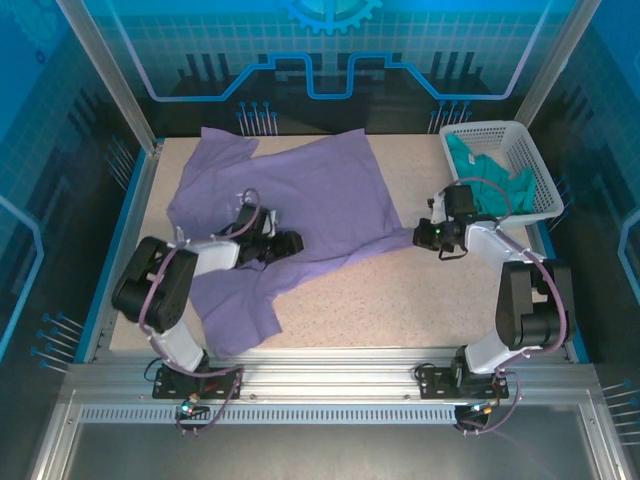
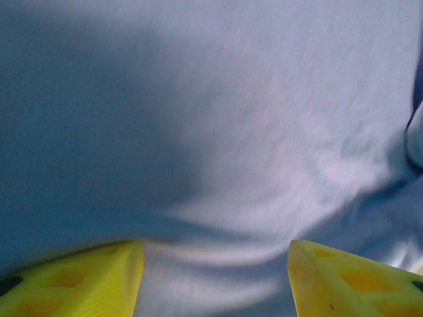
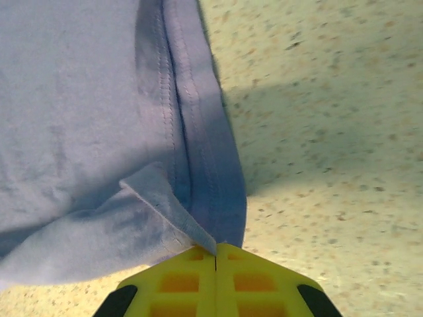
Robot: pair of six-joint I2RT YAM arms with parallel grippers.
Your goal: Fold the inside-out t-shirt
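Two arms reach onto the table (image 1: 420,300), where the purple t-shirt (image 1: 320,190) lies spread and wrinkled across the middle and left. One sleeve points to the far left corner and a flap trails toward the near edge.

From above, the left gripper (image 1: 290,243) sits over the shirt's lower middle, and the right gripper (image 1: 422,236) is at the shirt's right edge. That view does not make clear how either pair of fingers stands.

The wrist cameras settle it. In the left wrist view the yellow fingers (image 2: 99,277) are spread wide with nothing between them, and blurred purple cloth with soft folds lies just beyond them. In the right wrist view the gripper (image 3: 216,249) has its yellow fingers pressed together on a corner of the shirt's hem (image 3: 198,198). The double stitching shows there, a small flap is turned back beside it, and bare speckled tabletop lies to the right.

Only the overhead view takes in the white basket (image 1: 535,165) in the far right corner, with a teal garment (image 1: 490,180) in it, just behind the right arm.
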